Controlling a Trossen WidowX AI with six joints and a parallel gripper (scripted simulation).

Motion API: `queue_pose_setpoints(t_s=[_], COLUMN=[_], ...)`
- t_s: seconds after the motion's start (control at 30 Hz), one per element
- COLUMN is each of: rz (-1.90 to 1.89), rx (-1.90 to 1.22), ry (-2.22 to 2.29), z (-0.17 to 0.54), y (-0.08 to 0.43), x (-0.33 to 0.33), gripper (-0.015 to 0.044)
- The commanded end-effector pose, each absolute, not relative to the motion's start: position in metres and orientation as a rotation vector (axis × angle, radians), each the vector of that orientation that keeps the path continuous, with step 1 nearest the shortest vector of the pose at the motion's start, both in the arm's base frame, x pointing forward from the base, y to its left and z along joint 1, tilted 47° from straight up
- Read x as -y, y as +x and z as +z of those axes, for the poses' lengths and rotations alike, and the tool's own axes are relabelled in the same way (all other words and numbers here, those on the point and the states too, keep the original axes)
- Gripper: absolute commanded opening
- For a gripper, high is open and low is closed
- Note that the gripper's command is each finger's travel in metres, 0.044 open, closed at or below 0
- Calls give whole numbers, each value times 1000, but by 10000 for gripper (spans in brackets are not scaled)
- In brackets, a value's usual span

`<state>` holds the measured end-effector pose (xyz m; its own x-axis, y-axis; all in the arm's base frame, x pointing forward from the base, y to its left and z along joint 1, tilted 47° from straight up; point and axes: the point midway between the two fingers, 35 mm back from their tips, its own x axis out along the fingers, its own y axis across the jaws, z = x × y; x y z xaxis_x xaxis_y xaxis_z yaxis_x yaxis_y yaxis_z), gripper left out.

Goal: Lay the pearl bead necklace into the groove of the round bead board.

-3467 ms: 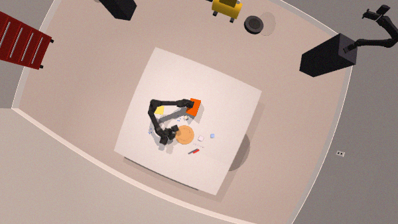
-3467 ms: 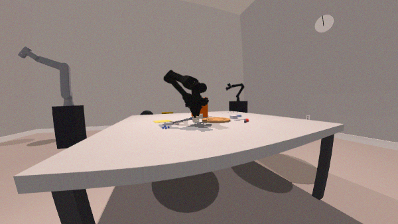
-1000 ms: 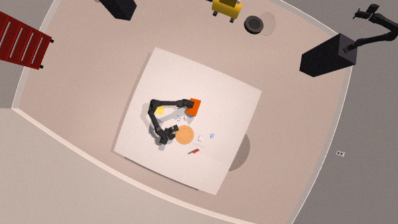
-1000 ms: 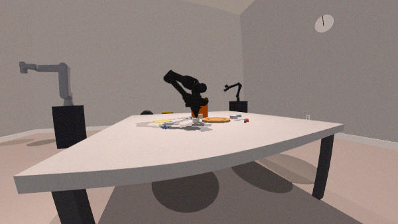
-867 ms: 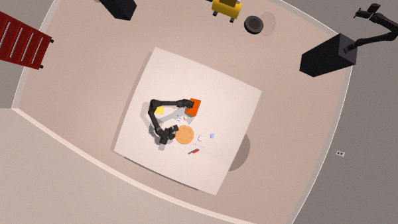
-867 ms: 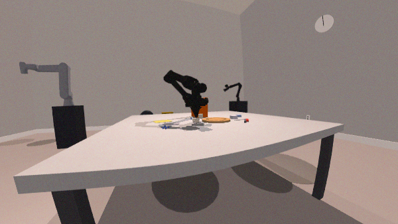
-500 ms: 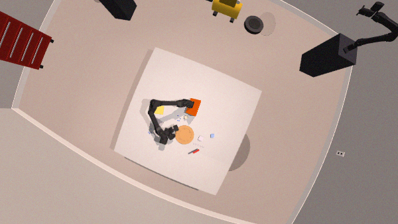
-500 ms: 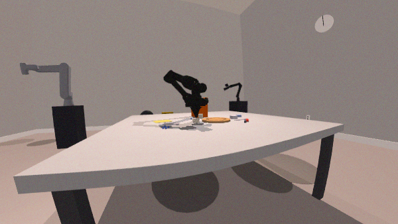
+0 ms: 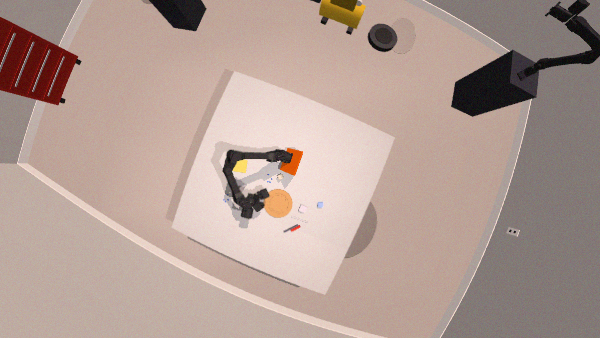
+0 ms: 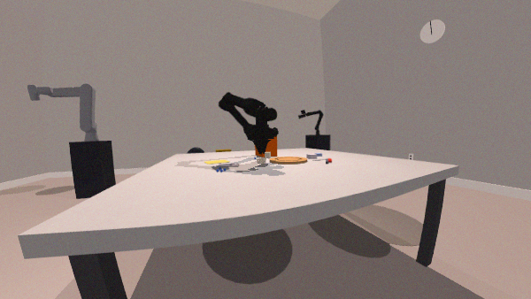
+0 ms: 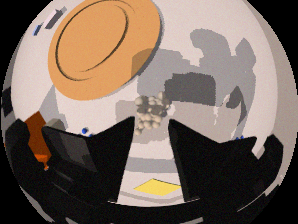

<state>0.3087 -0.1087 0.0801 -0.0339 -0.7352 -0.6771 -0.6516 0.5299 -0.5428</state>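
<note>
The pearl bead necklace (image 11: 151, 106) (image 10: 262, 160) lies in a small bunched heap on the table. In the wrist view it is at and just beyond the fingertips. My gripper (image 11: 151, 122) (image 10: 262, 152) points down over the heap. Its fingers are parted and hold nothing; some beads show in the gap between the tips. The round bead board (image 11: 142, 35) (image 9: 278, 203) (image 10: 288, 160) is orange-tan and lies flat beside the heap, at the upper left in the wrist view. Its dark groove shows no beads. In the overhead view the arm hides the heap and fingertips.
An orange box (image 9: 295, 162) (image 10: 273, 145) (image 11: 37, 135) stands at the lower left in the wrist view. A yellow square (image 9: 240, 166) (image 10: 217, 162) (image 11: 157, 187) lies flat. A pinkish block (image 9: 302, 208), a blue block (image 9: 320, 205) and a red item (image 9: 295, 228) lie past the board. Small blue pieces (image 10: 220, 170) are nearby.
</note>
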Motion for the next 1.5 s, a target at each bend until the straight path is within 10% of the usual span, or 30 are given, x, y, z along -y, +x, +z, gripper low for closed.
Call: queue_pose_setpoints(t_s=[0.0, 0.23, 0.6, 0.83, 1.47], rz=[-104, -104, -104, -113, -114], rx=[-1734, -1734, -1734, -1731, -1729], ry=[-1165, -1165, -1165, -1158, -1160], z=[88, 88, 88, 85, 72], y=[310, 310, 310, 312, 313], x=[102, 101, 101, 107, 121], gripper=[263, 440, 440, 256, 250])
